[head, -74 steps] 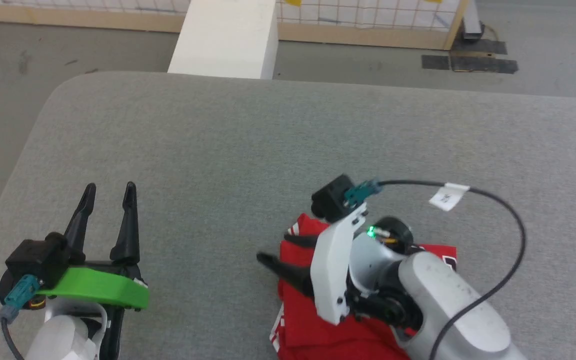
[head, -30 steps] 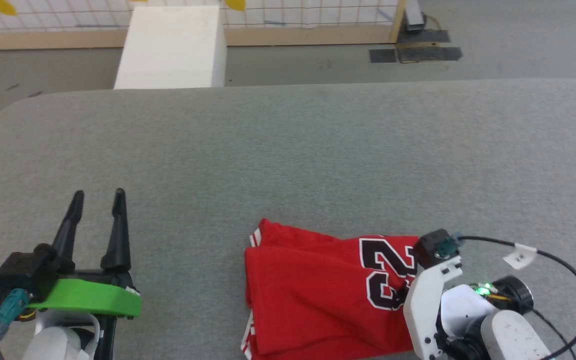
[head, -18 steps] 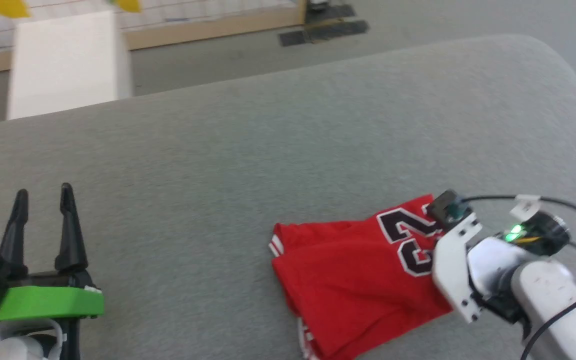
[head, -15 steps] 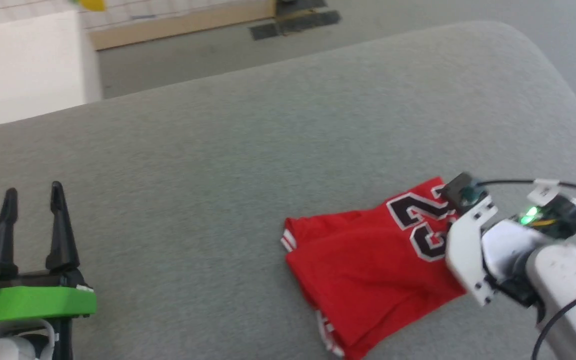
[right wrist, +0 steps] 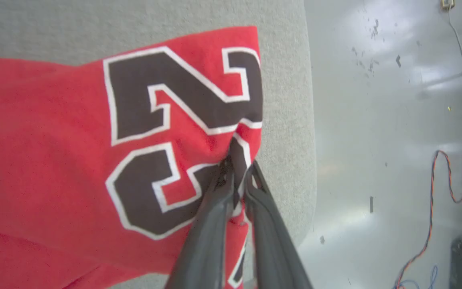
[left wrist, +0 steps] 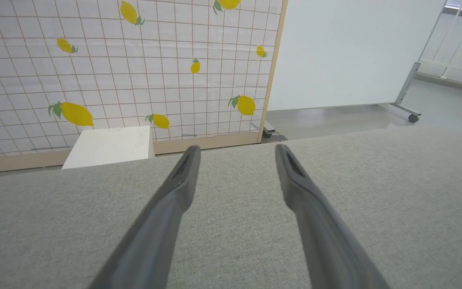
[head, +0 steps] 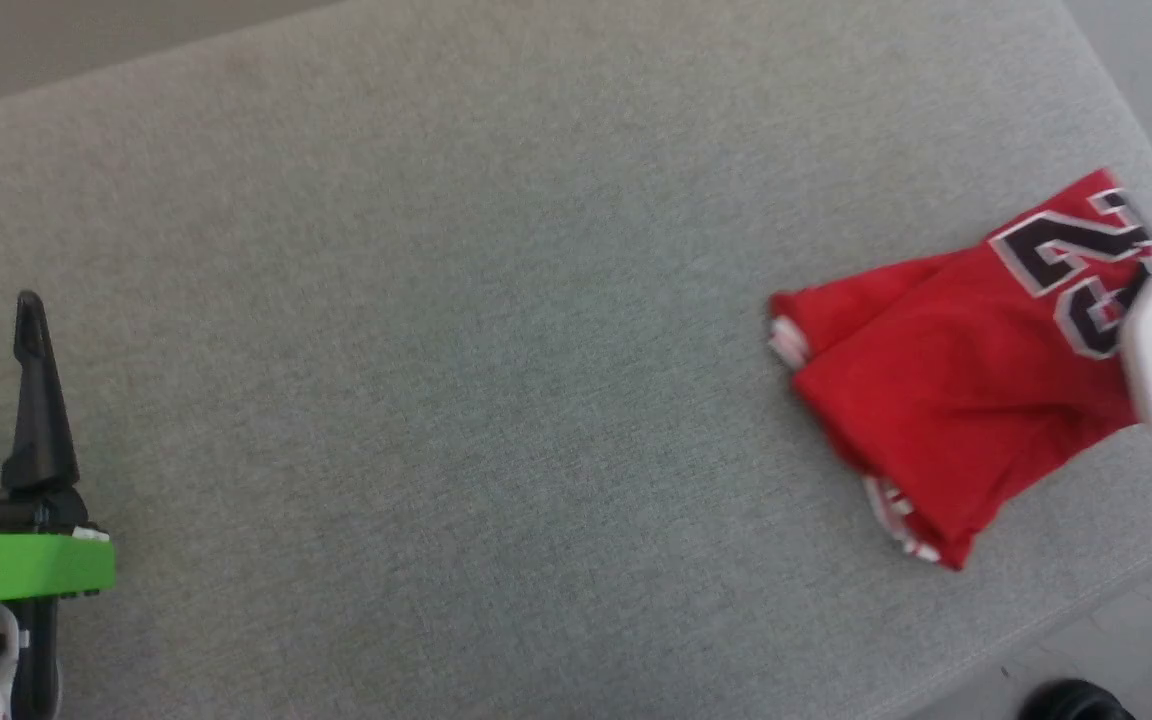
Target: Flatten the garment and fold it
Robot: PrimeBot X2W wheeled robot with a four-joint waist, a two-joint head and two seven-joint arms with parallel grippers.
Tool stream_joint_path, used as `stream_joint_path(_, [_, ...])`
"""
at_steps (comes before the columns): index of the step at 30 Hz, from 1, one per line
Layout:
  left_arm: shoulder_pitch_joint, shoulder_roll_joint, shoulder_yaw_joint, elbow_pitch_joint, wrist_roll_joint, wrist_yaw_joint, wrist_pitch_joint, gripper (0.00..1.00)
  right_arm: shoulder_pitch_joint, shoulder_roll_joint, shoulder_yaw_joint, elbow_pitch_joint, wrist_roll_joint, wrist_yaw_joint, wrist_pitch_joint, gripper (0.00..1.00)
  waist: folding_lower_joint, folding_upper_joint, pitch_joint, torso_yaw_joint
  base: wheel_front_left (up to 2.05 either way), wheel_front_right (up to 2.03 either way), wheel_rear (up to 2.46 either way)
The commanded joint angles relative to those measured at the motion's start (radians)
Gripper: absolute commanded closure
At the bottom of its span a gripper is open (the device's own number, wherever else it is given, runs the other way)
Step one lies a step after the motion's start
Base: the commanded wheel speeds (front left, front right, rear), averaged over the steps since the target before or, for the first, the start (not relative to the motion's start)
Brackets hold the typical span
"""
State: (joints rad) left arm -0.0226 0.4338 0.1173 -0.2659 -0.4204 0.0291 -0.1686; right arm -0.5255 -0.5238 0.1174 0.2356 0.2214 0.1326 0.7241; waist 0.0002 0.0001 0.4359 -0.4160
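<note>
Pinching the garment at its numbered edge: right gripper.

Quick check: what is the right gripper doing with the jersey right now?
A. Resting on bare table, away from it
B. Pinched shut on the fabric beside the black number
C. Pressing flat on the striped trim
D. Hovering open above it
B: in the right wrist view, the right gripper has its fingers closed on a bunched fold of the jersey at the black number, near the table edge.
</note>
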Motion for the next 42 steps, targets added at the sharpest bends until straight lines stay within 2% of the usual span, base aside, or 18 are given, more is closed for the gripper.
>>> stream_joint_path(1, [-0.02,0.016,0.005,-0.013,0.004,0.005,0.008,0.0,-0.019,0.001,-0.04,0.019,-0.02,-0.002,-0.01,1.0,-0.0002,-0.0001,0.109,0.013,0.0,0.0,0.0])
stream_joint_path(11, [-0.037,0.061,0.023,-0.067,0.009,0.01,0.049,0.0,-0.039,0.038,-0.403,0.129,-0.181,-0.002,-0.054,1.0,-0.0002,-0.0001,0.17,0.06,0.0,0.0,0.0])
stream_joint_path(15, [-0.031,0.063,0.022,-0.068,0.006,0.011,0.05,0.0,-0.04,0.062,-0.506,0.152,-0.24,-0.002,-0.063,1.0,-0.0002,-0.0001,0.164,0.069,0.0,0.0,0.0])
stream_joint_path(16, [-0.03,0.062,0.02,-0.067,0.006,0.01,0.05,0.0,-0.04,0.069,-0.529,0.154,-0.251,-0.002,-0.068,0.7,-0.0002,-0.0001,0.16,0.072,0.0,0.0,0.0])
stream_joint_path(17, [-0.03,0.06,0.016,-0.064,0.006,0.011,0.05,0.0,-0.036,0.076,-0.551,0.158,-0.267,-0.002,-0.07,0.0,-0.0002,-0.0001,0.156,0.075,0.0,0.0,0.0])
stream_joint_path(22, [-0.035,0.045,-0.009,-0.037,0.004,0.009,0.039,0.0,-0.023,0.09,-0.601,0.13,-0.278,-0.002,-0.142,0.0,-0.0002,-0.0001,0.112,0.086,0.0,0.0,0.0])
stream_joint_path(26, [-0.034,0.023,-0.031,0.003,0.001,0.006,0.016,0.0,-0.028,0.073,-0.553,0.039,-0.203,-0.002,-0.213,0.0,-0.0002,-0.0001,0.043,0.096,0.0,0.0,0.0])
stream_joint_path(30, [-0.029,-0.012,-0.053,0.053,-0.005,0.009,-0.015,0.0,-0.04,0.082,-0.485,-0.099,-0.078,-0.002,-0.301,0.0,-0.0002,-0.0001,-0.046,0.118,0.0,0.0,0.0])
stream_joint_path(36, [-0.033,-0.069,-0.09,0.122,-0.007,0.013,-0.051,0.0,-0.043,0.164,-0.385,-0.291,0.079,-0.002,-0.468,0.0,-0.0002,-0.0001,-0.173,0.186,0.0,0.0,0.0])
stream_joint_path(42, [-0.028,-0.12,-0.114,0.164,-0.002,0.025,-0.072,0.0,0.032,0.287,-0.295,-0.381,0.112,-0.002,-0.607,0.0,-0.0002,-0.0001,-0.265,0.265,0.0,0.0,0.0])
